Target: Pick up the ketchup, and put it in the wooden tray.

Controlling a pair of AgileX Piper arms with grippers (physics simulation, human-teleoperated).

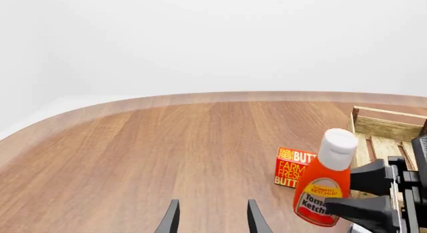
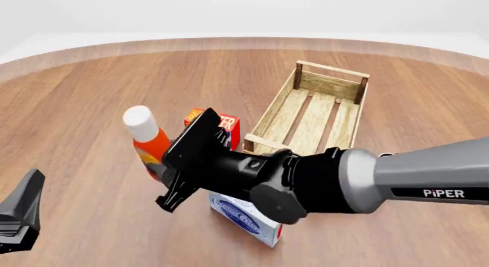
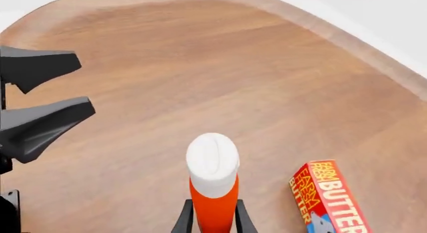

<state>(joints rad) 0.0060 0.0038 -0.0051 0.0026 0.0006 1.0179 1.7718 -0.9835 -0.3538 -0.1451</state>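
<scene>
The ketchup (image 2: 148,142), a red-orange bottle with a white cap, is tilted and held in my right gripper (image 2: 164,164), which is shut on its body. It also shows in the left wrist view (image 1: 323,192) and the right wrist view (image 3: 213,193), with the right gripper's fingers (image 3: 183,219) on either side of it. The wooden tray (image 2: 269,115) lies to the right of the bottle, behind the right arm, and is empty; its corner shows in the left wrist view (image 1: 383,125). My left gripper (image 2: 23,215) is open and empty at the front left, apart from the bottle.
A red butter box (image 2: 227,122) lies between the ketchup and the tray, close to the tray's near left corner. A blue and white box (image 2: 246,219) lies under the right arm. The table's curved far edge (image 1: 200,97) runs behind.
</scene>
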